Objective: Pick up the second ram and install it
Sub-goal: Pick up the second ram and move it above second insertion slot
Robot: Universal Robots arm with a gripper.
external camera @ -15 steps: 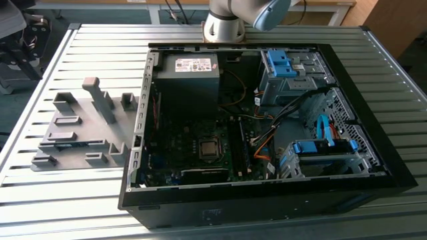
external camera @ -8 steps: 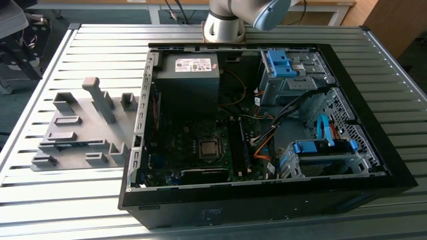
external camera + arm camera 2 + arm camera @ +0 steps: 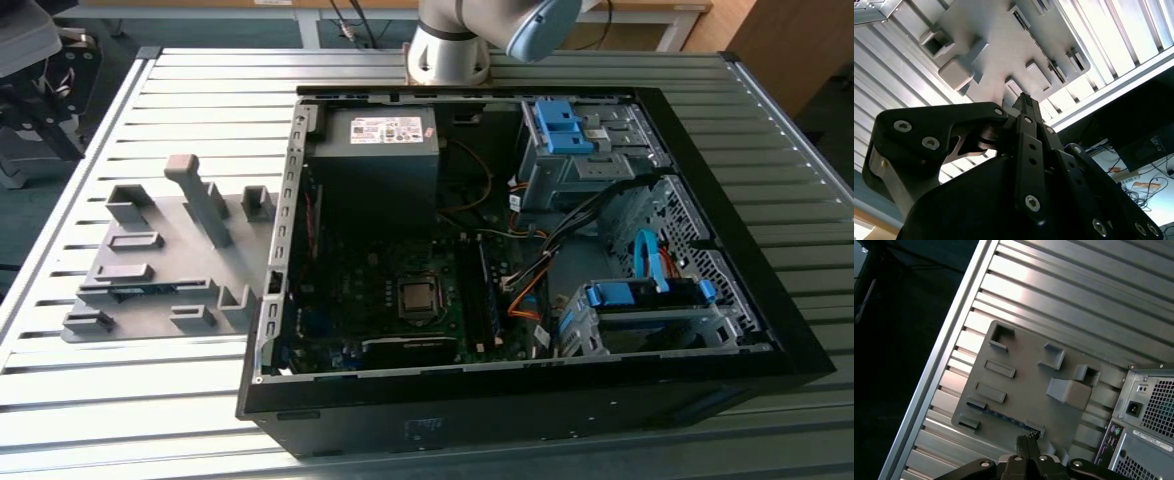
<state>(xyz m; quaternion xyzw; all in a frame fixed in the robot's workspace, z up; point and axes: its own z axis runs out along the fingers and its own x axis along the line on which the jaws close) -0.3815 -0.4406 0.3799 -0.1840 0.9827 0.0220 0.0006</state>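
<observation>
The black robot hand [image 3: 1026, 441] hangs above a grey plastic holder plate [image 3: 1024, 375] on the ribbed metal desk [image 3: 1079, 285], fingers pressed together with nothing between them. The second ram [image 3: 1004, 416], a thin blue circuit-board strip, sits in the plate's slot, beside the open black computer case [image 3: 534, 420].

In the exterior view, the computer case [image 3: 283, 250] walled the 3 o'clock side of the fixture plate [image 3: 178, 262] (tall post [image 3: 207, 210] at 12); 9 o'clock lay open.

Exterior view overlooks the table [image 3: 200, 80]; both wrist views face its fixture [image 3: 1024, 375] [image 3: 999, 40].
</observation>
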